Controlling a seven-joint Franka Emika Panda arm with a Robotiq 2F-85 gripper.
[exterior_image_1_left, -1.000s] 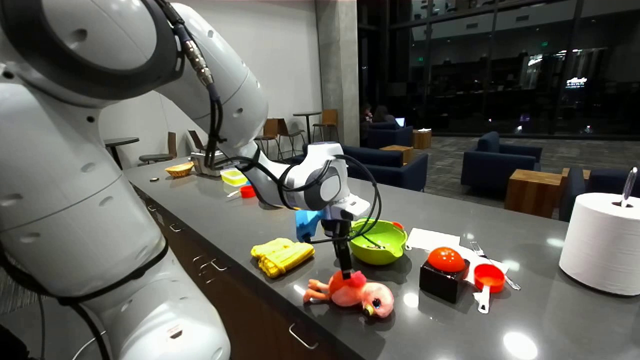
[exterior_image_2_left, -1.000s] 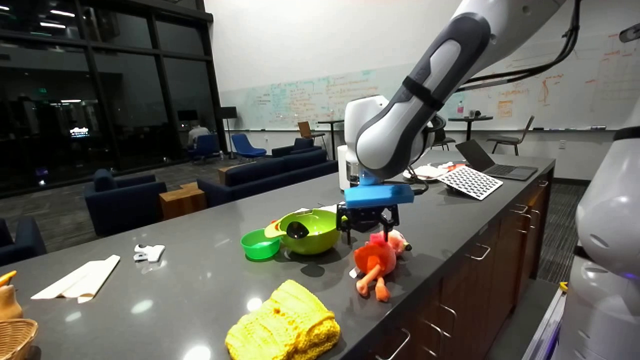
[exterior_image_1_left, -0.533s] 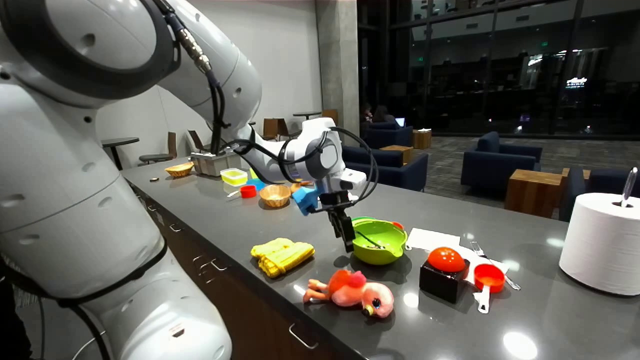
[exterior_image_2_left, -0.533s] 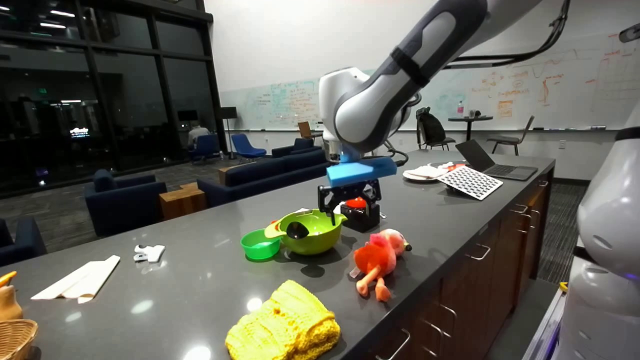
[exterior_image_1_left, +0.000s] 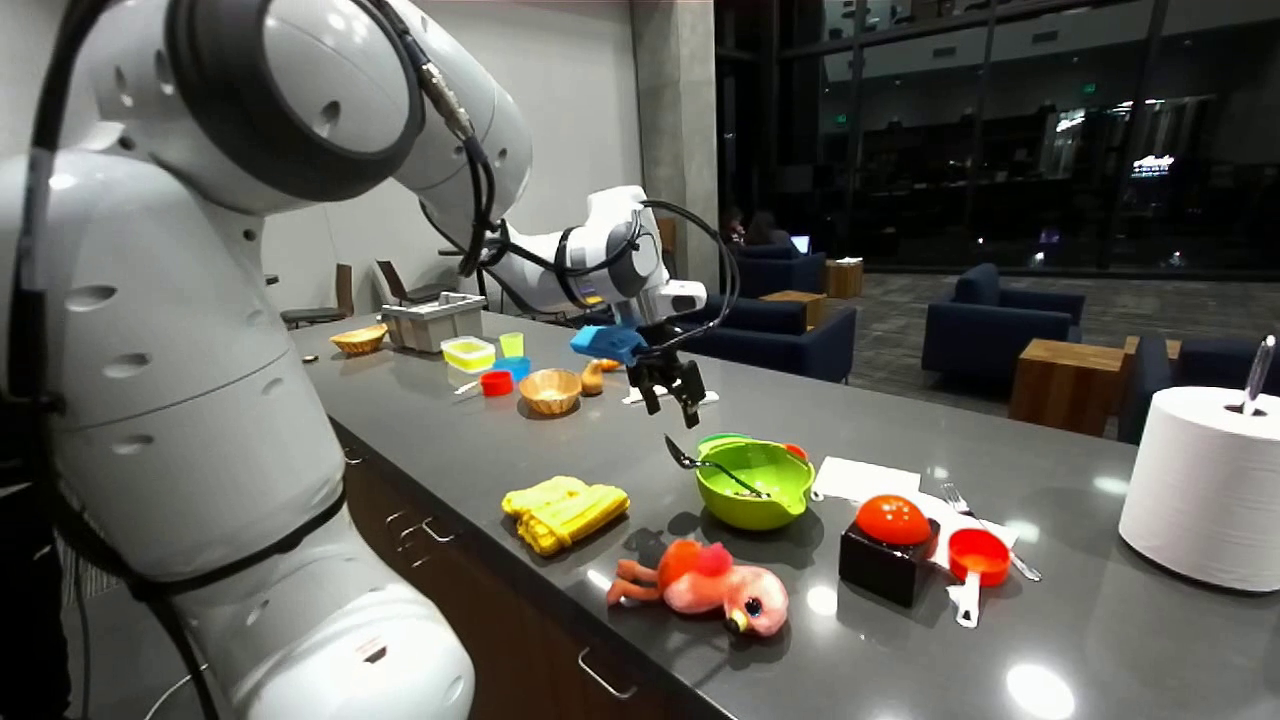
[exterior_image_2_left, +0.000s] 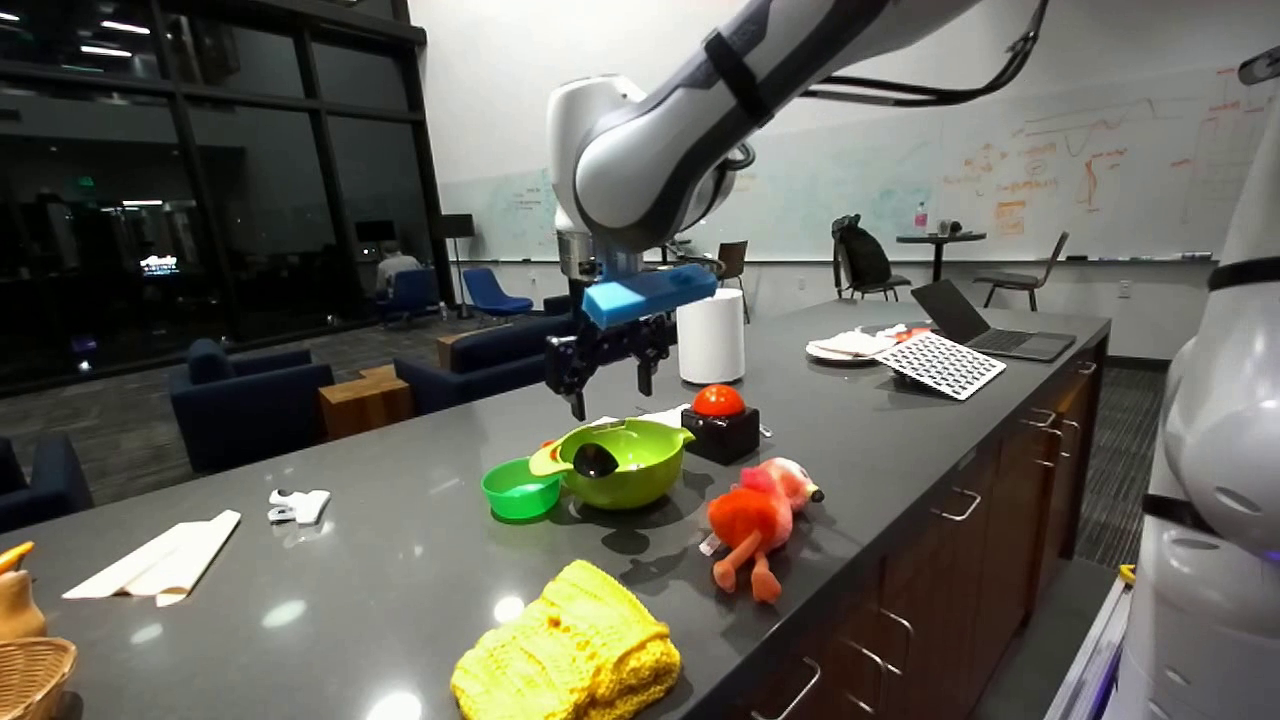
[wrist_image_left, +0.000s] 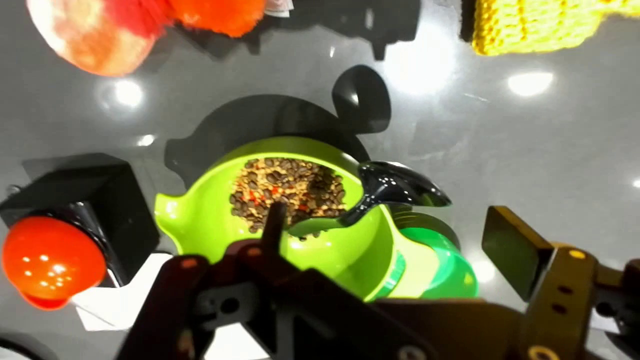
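Found pincer (exterior_image_1_left: 672, 412) spread wide, lifted and shifted since a second ago from the plush flamingo (exterior_image_1_left: 700, 588) to near, and higher than, the green bowl (wrist_image_left: 210, 215). Observed plush flamingo lying unmoved on the table (exterior_image_1_left: 1120, 660). Noted black ladle (exterior_image_1_left: 688, 460) in the bowl, now uncovered in an exterior view.

Bowl (wrist_image_left: 210, 210) sits near ctr, wrist view, w/ spoon (wrist_image_left: 395, 185) over R rim, cup (wrist_image_left: 452, 270) just R; button (wrist_image_left: 70, 245) far L, toy (wrist_image_left: 125, 30) upper L, cloth (wrist_image_left: 535, 25) upper R.

Glossy white arm (exterior_image_1_left: 205, 400), black cables (exterior_image_1_left: 484, 195), black hand (exterior_image_2_left: 612, 395)
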